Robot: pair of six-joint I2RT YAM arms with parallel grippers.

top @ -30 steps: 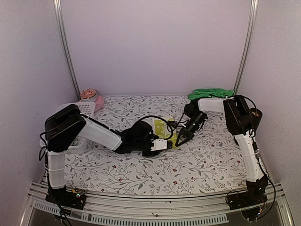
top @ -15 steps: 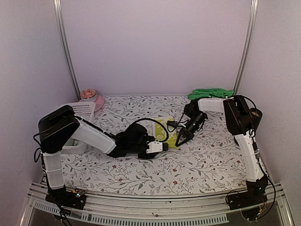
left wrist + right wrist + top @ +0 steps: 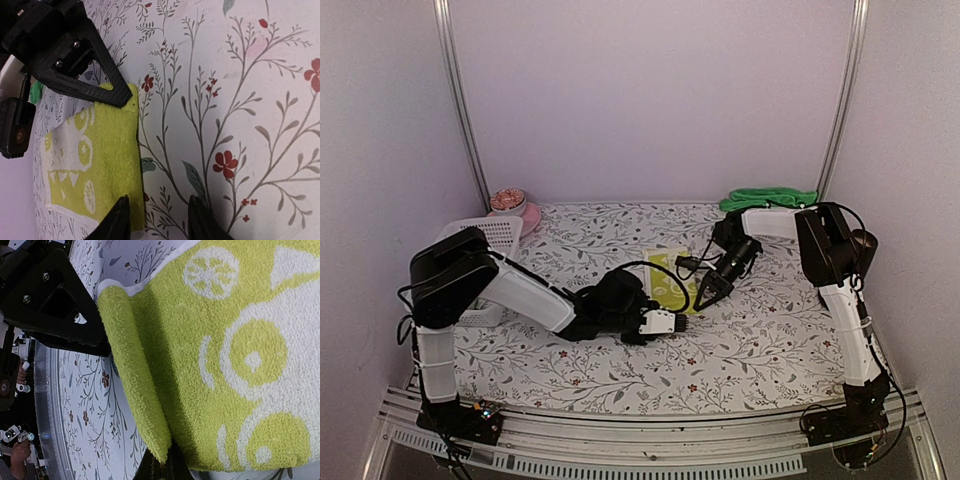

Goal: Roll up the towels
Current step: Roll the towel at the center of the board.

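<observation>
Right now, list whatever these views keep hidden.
Green towel: top view and left edge of the left wrist view, too small to tell its folds.
Basket: top view, the left arm covers its near side; contents unseen.
Right hand: right wrist view, cut off by the bottom edge; how much yellow towel it pinches is unseen.
Left hand: left wrist view, only fingertips show above the bottom edge.
</observation>
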